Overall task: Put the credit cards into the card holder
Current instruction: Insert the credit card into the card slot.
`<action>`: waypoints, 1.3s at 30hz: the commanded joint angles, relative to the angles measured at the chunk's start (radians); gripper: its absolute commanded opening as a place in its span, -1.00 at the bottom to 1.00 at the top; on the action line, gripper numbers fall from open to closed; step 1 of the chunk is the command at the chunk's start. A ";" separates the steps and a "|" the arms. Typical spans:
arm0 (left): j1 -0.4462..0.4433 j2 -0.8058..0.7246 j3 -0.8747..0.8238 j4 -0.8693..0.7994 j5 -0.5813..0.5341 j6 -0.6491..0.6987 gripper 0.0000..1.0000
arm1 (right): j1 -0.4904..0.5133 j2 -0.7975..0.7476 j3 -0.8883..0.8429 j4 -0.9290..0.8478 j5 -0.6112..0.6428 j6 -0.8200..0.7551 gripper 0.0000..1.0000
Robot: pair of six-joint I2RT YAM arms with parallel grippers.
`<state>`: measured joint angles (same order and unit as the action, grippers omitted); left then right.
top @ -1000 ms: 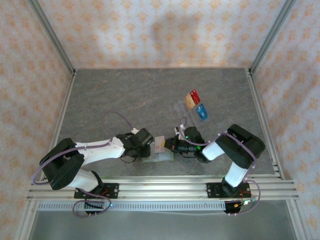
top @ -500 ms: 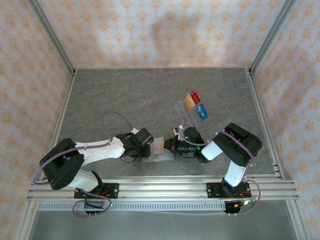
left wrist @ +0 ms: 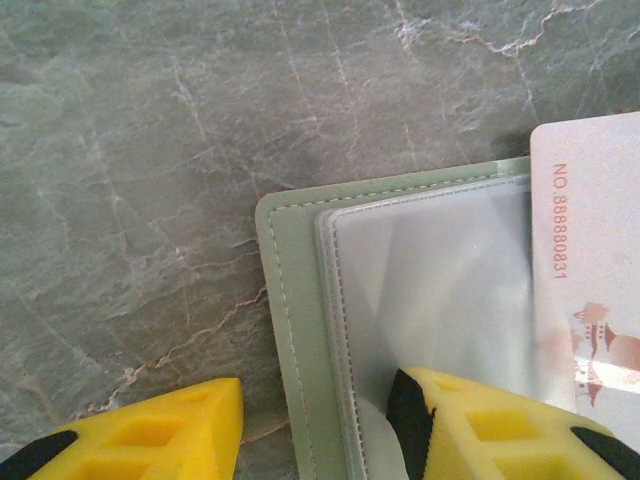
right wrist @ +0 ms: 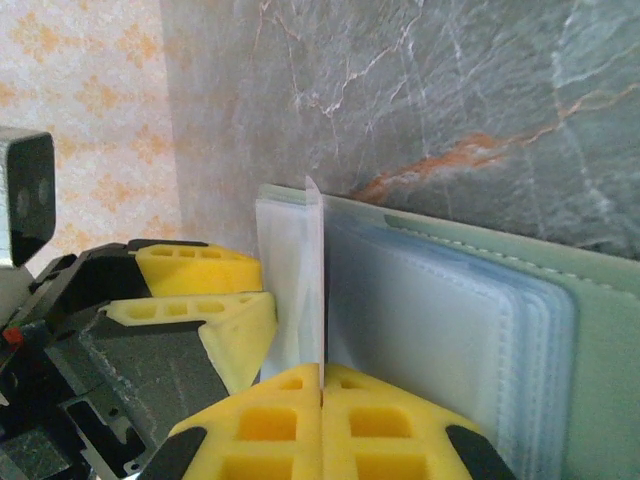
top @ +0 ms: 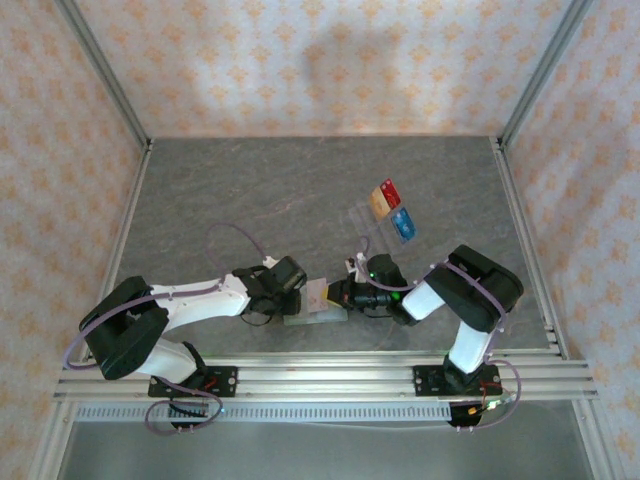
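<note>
1. Inserting a card into the card holder (left wrist: pixel 290 330) is judged to be the step in hand; the holder is laid open and flat on the bench (left wrist: pixel 150 150), near the front edge and between the two claws.
2. A pale card (right wrist: pixel 317 270) is gripped in the right claw (right wrist: pixel 322 385), whose yellow fingers are pressed together on its near end; from the left wrist its printed face is seen lying over the holder's inner side; whether its leading edge has entered a sleeve cannot be told.
3. The left claw (left wrist: pixel 315 405) is about half open astride the holder's corner; one finger (left wrist: pixel 480 420) is set on the clear inner pocket, the other on bare bench just beside the green border; the holder appears to be pinned this way, though firm contact cannot be confirmed.
4. Gold-orange and red cards (top: pixel 384 196) and a blue card (top: pixel 403 223) are seen in a clear tray (top: pixel 358 215) further back and to the right, well apart from the holder; much of the task is therefore judged undone.
5. For the next move, the card's leading edge is to be lined up with a pocket mouth and slid along the sleeve, kept level with the pocket; the holder is to be held down so that it is not pushed along; the grip is to be released only once the card is seated.
</note>
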<state>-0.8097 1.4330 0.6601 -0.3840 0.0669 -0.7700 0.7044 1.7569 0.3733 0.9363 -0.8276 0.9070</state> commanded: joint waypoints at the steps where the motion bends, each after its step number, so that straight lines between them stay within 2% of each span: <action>1: -0.005 0.054 -0.054 -0.069 -0.013 -0.015 -0.08 | 0.007 -0.021 0.014 -0.063 -0.036 -0.038 -1.00; 25: -0.007 0.054 -0.060 -0.063 -0.016 -0.025 -0.08 | 0.004 -0.102 -0.039 -0.150 -0.038 -0.042 -1.00; 39: -0.011 0.069 -0.057 -0.058 -0.015 -0.026 -0.08 | 0.010 -0.082 -0.022 -0.129 -0.087 -0.031 -1.00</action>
<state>-0.8116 1.4349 0.6594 -0.3809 0.0635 -0.7849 0.7048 1.6688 0.3420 0.8143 -0.8879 0.8825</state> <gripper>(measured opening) 0.460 0.044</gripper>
